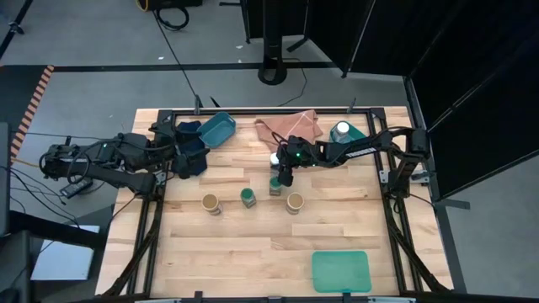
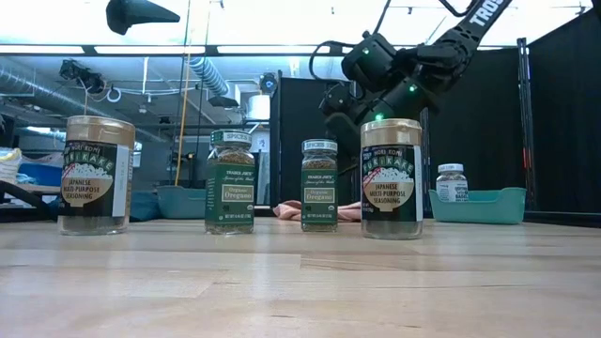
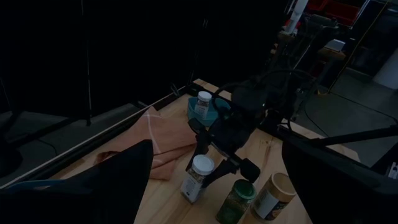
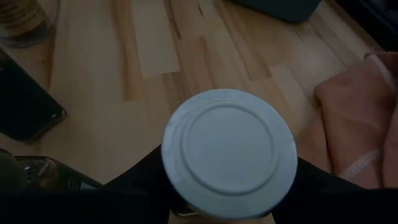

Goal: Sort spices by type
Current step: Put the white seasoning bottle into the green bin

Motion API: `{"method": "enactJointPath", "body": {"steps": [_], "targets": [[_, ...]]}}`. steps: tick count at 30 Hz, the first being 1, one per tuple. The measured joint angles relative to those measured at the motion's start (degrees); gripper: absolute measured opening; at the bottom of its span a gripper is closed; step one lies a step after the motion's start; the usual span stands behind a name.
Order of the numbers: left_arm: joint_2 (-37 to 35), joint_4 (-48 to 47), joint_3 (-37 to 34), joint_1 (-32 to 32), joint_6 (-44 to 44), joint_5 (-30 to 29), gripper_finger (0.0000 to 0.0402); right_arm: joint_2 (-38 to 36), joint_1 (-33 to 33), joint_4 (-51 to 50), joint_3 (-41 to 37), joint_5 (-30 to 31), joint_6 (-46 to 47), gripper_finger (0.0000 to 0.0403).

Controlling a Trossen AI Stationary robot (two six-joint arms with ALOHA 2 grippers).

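A white-lidded spice jar [image 4: 229, 152] stands on the table behind the row of jars, with my right gripper [image 1: 280, 162] shut on it. The near row holds a tan-topped jar [image 2: 94, 174], two green-lidded jars [image 2: 230, 183] [image 2: 319, 185] and another tan-topped jar [image 2: 392, 178], all upright on their bases. A second white-lidded jar [image 2: 452, 181] sits in a teal bin [image 2: 488, 205] at the far right. The low view hides the held jar. My left gripper [image 1: 190, 160] waits open at the far left. My right gripper pinches the white-lidded jar's body just under the lid [image 4: 180, 208] between its two fingers, one on each side. The fingers [image 3: 202, 144] slant down at it from the table's right. The jar [image 3: 199, 177] stays upright, its base seemingly on the table.
A pink cloth [image 1: 290, 126] lies at the far edge behind the held jar. Another teal bin [image 1: 217, 129] and dark bins [image 1: 192, 139] stand far left. A flat green tray [image 1: 341, 271] lies near the front right.
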Motion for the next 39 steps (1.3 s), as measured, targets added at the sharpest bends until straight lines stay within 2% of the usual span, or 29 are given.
{"method": "enactJointPath", "body": {"steps": [13, 20, 32, 39], "targets": [[0.01, -0.01, 0.0, 0.0, 0.07, -0.02, 0.0363, -7.38, -1.9, 0.52, 0.0, 1.24, 1.79, 0.0201], [0.01, -0.02, 0.0, -0.02, 0.09, -0.04, 0.0363, -12.75, -2.99, 0.55, 0.0, 4.38, 3.97, 0.0201], [0.01, -0.02, 0.0, 0.0, 0.11, -0.5, 0.0363, -20.82, -3.34, -0.2, 0.02, 12.56, 4.85, 0.0201], [1.06, 0.0, 0.0, -0.02, 0.09, -0.63, 0.0363, -23.87, -3.37, -6.2, 0.04, 19.06, 8.95, 0.0201]]}}
